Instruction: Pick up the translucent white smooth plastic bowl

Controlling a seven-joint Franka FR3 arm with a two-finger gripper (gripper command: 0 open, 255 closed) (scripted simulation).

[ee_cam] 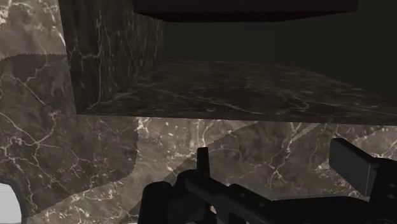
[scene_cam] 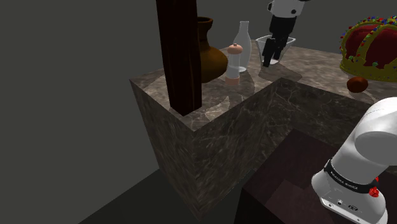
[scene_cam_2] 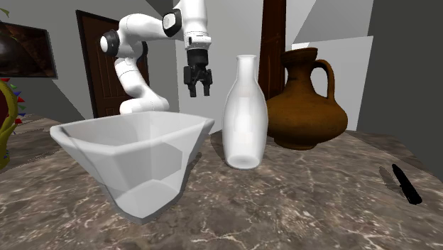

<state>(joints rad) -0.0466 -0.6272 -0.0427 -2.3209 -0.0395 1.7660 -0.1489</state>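
The translucent white bowl (scene_cam_2: 135, 160), with an angular rim and sloping walls, stands upright on the marble counter (scene_cam_2: 298, 206). In the shoulder view the bowl (scene_cam: 284, 42) sits at the far end of the counter, partly behind the hand. My black gripper (scene_cam_2: 199, 91) hangs above the counter just beyond the bowl, open and holding nothing. In the wrist view the fingers (ee_cam: 353, 162) stand apart around the gripper (ee_cam: 278, 164). A pale corner of the bowl (ee_cam: 9, 203) shows off to the side, outside the fingers.
A clear bottle (scene_cam_2: 245, 113) and a brown jug (scene_cam_2: 305, 96) stand next to the bowl. A black knife (scene_cam_2: 406, 185) lies on the counter. A small pinkish shaker (scene_cam: 234, 63), a dark wooden post (scene_cam: 181, 51), a red-and-gold crown (scene_cam: 372, 48) and an orange ball (scene_cam: 357, 84) are also there.
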